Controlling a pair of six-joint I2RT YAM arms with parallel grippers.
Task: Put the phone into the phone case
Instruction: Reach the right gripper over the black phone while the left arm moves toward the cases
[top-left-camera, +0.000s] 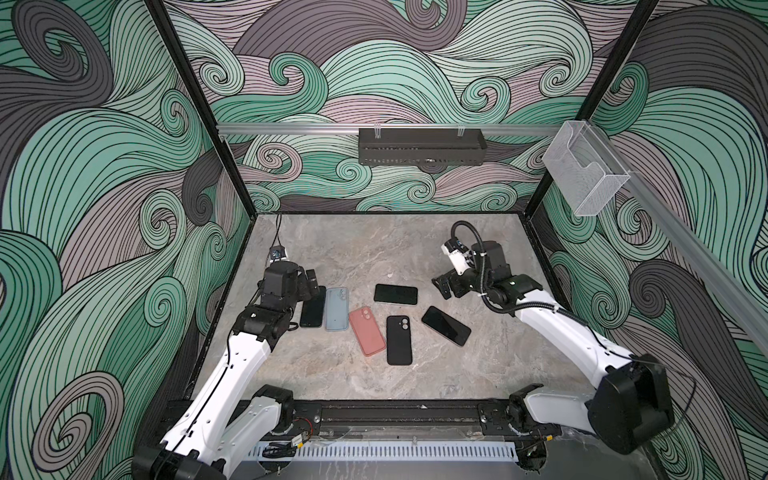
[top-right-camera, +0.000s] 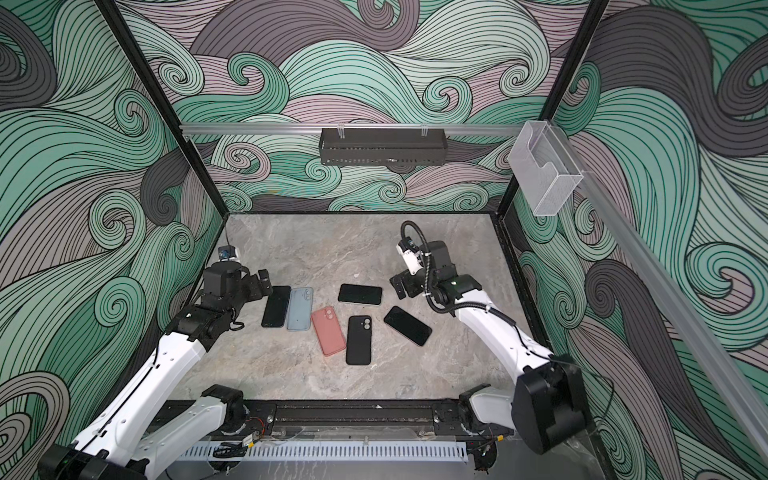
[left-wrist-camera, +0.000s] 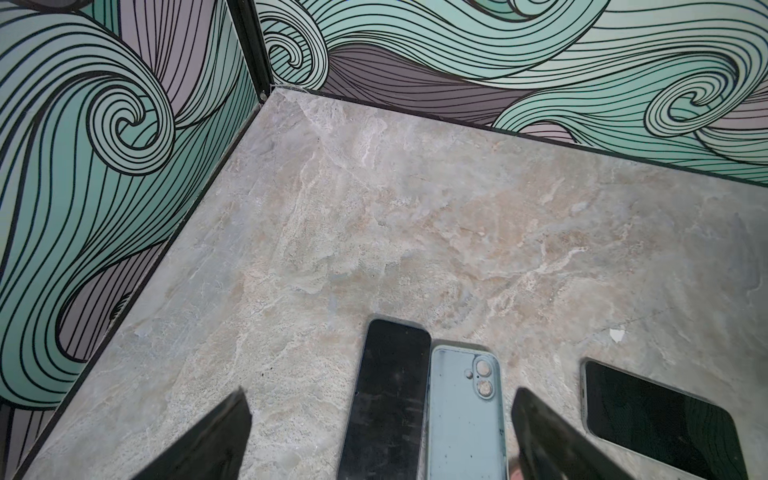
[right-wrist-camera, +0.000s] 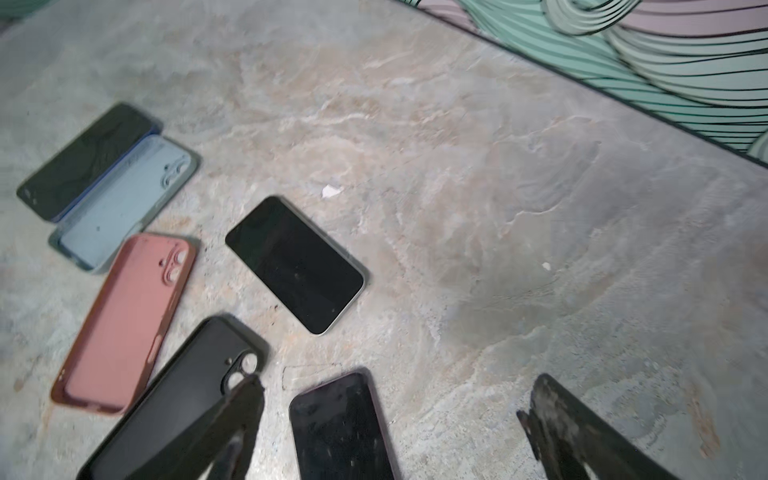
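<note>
Three dark-screened phones lie face up on the marble table: one at the left (top-left-camera: 312, 309) (top-right-camera: 276, 306), one in the middle (top-left-camera: 395, 294) (top-right-camera: 360, 294), and one angled at the right (top-left-camera: 446, 326) (top-right-camera: 407, 326). Three empty phone cases lie between them: light blue (top-left-camera: 336, 308) (left-wrist-camera: 467, 411) beside the left phone (left-wrist-camera: 388, 399), pink (top-left-camera: 366, 331) (right-wrist-camera: 124, 320), and black (top-left-camera: 399, 340) (right-wrist-camera: 178, 399). My left gripper (top-left-camera: 313, 283) (left-wrist-camera: 380, 397) hovers open over the left phone's far end. My right gripper (top-left-camera: 442, 286) (right-wrist-camera: 397, 386) hangs open above the right phone (right-wrist-camera: 340, 428), holding nothing.
Patterned walls close the table on the left, back and right. A black wire basket (top-left-camera: 419, 146) hangs on the back rail, and a white wire-mesh holder (top-left-camera: 586, 170) on the right rail. A small white scrap (right-wrist-camera: 331, 190) lies behind the middle phone (right-wrist-camera: 297, 264).
</note>
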